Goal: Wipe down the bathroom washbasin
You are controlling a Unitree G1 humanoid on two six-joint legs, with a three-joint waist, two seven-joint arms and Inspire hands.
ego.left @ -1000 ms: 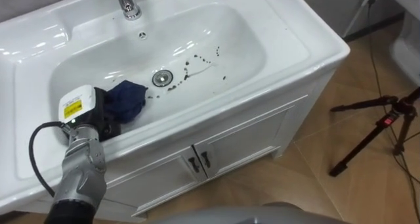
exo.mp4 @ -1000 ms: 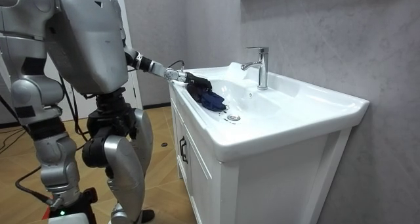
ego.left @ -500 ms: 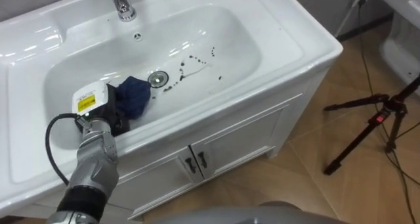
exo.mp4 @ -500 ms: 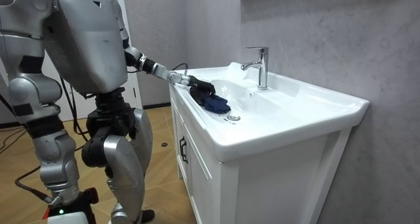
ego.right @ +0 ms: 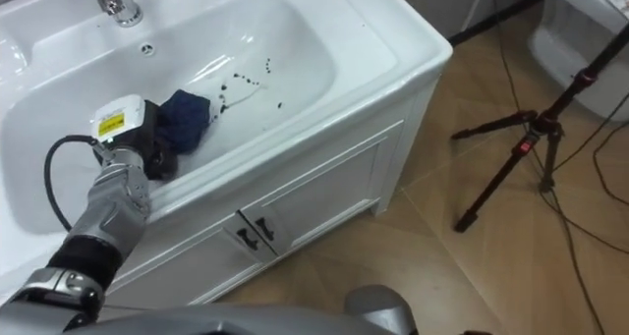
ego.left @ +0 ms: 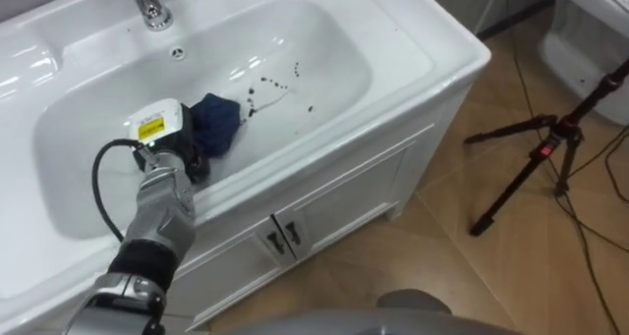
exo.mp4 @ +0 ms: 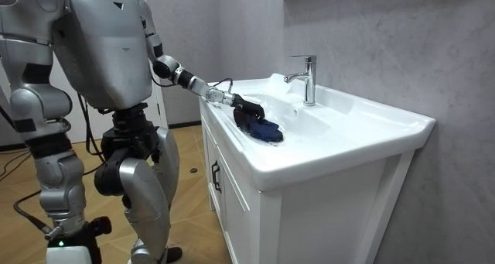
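My left hand (ego.left: 175, 148) sits low in the basin (ego.left: 334, 65), its front end buried in the dark blue cloth (ego.left: 218, 122). I cannot tell whether it grips the bundle or only presses on it. Compared with a second ago, the whole head view has slid, so the faucet (ego.left: 145, 3) and the cabinet doors (ego.left: 324, 212) look displaced; that is my camera, not the furniture.

The real change shows in the room view. The arm reaches further along the bowl, and the cloth now lies in the middle of the bowl, where the drain was showing half a second ago. The stroke is running the right way, toward the dirt. The dark specks (ego.left: 280, 78) to the cloth's right look untouched, with the nearest of them right at the cloth's edge. I judge the wipe only partly done.

My right hand (exo.mp4: 69, 234) hangs by the robot's side, too small to read. A tripod (ego.left: 545, 153) stands on the floor, well clear.
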